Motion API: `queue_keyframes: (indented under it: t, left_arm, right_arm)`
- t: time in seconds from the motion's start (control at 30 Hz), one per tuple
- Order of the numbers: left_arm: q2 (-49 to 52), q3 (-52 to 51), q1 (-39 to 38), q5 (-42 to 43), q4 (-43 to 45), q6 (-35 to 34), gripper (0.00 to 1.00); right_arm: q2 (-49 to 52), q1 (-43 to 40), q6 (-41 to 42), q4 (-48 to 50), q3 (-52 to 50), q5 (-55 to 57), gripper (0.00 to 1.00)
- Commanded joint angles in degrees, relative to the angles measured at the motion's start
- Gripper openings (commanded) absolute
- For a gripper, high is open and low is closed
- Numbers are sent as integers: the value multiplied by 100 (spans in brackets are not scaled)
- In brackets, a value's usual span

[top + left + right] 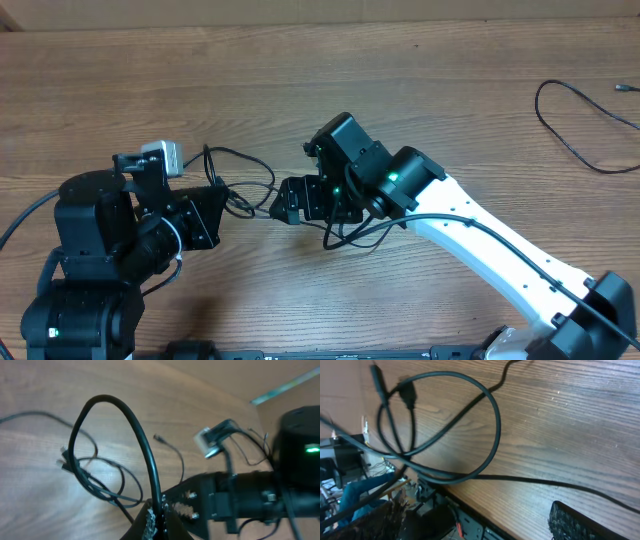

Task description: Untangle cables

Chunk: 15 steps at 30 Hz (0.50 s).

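At the wooden table (430, 80), my left gripper (156, 521) is pinched tight on one black cord (135, 425), which rises from the jaws in a tall arch. My right gripper (285, 203) stands with its fingers (582, 522) spread wide above the wood, gripping nothing that I can see. The knot (238, 188) of cables hangs in the air between the two grippers, just beside both. By my reckoning the job is partly done. One loose cable (580, 130) lies alone, well apart toward my right, which looks like one cord freed. The other cords cross and loop through each other, so drawing them apart and laying each out separately is what is left. The overhead view best shows that lone cable and how near the two grippers stand to each other, but it hides how my left jaws sit. The left wrist view shows the clamp on the cord and the loops hanging above the table beyond, with the right arm (250, 502) at the side. Only the right wrist view shows two plugs (409, 394) within a wide loop (496, 425), with a single strand running off across the wood.
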Motion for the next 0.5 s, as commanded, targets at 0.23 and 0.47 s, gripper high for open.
queue_keyframes:
  t: [0.23, 0.47]
  left_arm:
    - [-33, 341, -33, 435, 448, 35, 4]
    - [-39, 382, -33, 599, 457, 37, 4]
  right_arm:
    - [470, 33, 13, 76, -13, 144, 83]
    - [662, -33, 210, 214, -13, 1163, 46]
